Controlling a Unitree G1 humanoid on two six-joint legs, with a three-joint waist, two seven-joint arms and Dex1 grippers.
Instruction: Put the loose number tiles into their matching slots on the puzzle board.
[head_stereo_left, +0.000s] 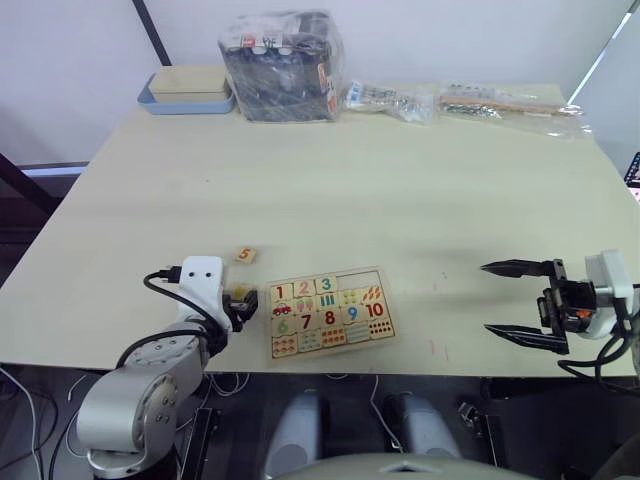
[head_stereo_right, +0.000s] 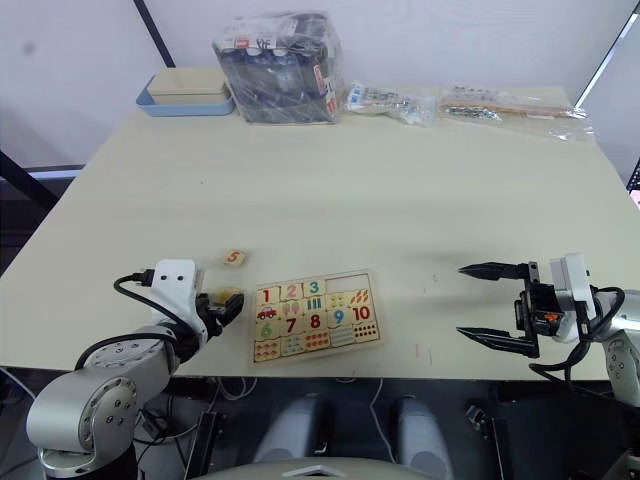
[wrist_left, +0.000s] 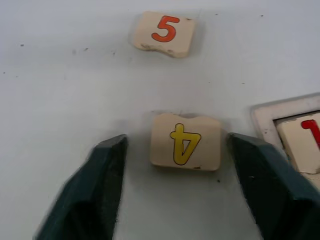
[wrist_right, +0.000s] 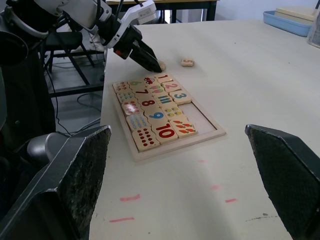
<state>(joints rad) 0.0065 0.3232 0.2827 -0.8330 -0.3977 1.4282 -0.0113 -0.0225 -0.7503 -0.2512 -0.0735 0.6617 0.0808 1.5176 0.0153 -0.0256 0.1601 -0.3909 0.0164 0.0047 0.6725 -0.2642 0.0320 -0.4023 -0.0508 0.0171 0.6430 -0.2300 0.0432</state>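
On the table (head_stereo_left: 400, 200), the puzzle board (head_stereo_left: 385, 333) lies near our front edge with tiles 1, 2 and 3 seated and 2 slots to their right empty. Our left gripper (wrist_left: 175, 190) straddles the 4 tile (wrist_left: 185, 148) just left of the board, jaws apart, not yet touching it. We judge this the pickup of 4: closing comes next, then carrying it to the slot beside 3. The 5 tile (head_stereo_left: 245, 255) waits nearby. Our right gripper (head_stereo_left: 520, 298) idles with jaws wide apart.
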